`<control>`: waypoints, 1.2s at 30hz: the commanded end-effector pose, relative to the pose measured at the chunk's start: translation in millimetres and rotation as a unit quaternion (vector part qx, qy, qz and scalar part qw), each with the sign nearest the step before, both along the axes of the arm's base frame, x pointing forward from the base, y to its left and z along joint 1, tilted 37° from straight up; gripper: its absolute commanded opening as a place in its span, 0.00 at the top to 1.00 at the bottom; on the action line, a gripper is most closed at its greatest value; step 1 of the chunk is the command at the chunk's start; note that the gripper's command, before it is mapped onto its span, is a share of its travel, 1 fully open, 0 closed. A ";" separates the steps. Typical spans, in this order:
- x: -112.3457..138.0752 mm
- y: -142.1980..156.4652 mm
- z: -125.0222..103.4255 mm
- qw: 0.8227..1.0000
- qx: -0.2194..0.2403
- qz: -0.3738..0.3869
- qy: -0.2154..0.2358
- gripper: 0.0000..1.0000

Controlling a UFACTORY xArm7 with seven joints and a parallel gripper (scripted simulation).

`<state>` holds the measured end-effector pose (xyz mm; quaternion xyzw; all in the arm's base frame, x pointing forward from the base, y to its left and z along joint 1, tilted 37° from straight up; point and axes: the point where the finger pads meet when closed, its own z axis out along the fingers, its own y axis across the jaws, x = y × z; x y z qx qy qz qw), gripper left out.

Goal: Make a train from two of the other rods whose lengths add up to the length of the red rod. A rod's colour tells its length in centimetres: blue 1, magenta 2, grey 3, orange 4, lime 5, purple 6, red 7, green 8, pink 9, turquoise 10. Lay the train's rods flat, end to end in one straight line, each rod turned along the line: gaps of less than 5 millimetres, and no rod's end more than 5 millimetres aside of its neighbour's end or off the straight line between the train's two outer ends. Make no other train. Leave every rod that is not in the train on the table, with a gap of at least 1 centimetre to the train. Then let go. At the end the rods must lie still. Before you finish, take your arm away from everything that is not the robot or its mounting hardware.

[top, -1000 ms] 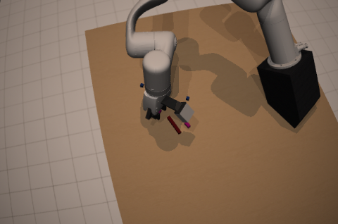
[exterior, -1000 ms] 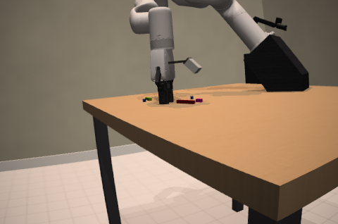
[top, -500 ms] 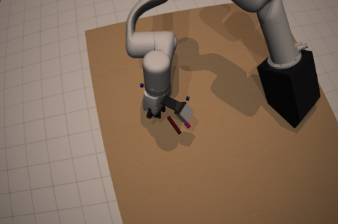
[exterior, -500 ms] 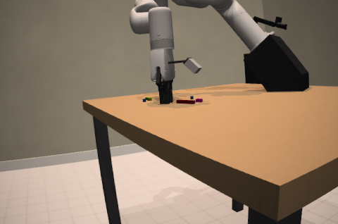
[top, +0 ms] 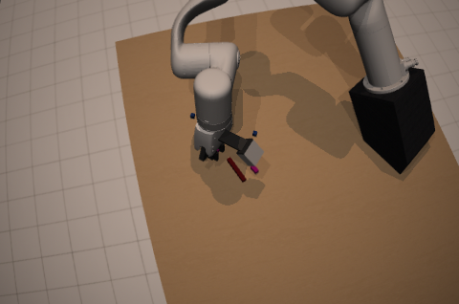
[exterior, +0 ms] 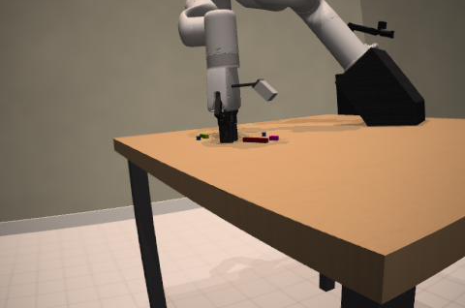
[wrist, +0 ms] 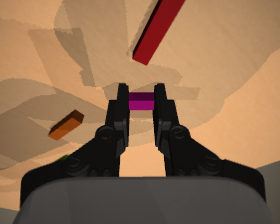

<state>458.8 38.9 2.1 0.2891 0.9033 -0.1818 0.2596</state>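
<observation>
Worktop (top: 335, 233) bearing the arm (exterior: 220, 57), lowered near the far-left corner; jaws closed on a magenta rod (wrist: 141, 101), which sits at worktop level just short of the red rod (wrist: 156, 31). Risk, as a judgement: the short rod is held only near the fingertips, so it may twist or slip on lifting, or nudge the red rod alongside. The wrist view alone shows the grip and an orange rod (wrist: 66, 124); the exterior view alone shows a lime rod (exterior: 204, 136); the top and exterior views both show a second magenta rod (top: 254, 169) and two blue rods (top: 254, 133).
</observation>
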 end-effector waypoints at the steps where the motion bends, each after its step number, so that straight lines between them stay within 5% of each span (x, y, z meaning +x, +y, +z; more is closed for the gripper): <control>1: 0.5 1.6 1.0 1.000 0.001 0.001 -0.001 0.85; 17: -1.1 3.7 4.4 1.000 0.001 0.001 -0.001 0.85; 36: -35.7 48.7 79.8 1.000 0.001 0.001 -0.001 0.85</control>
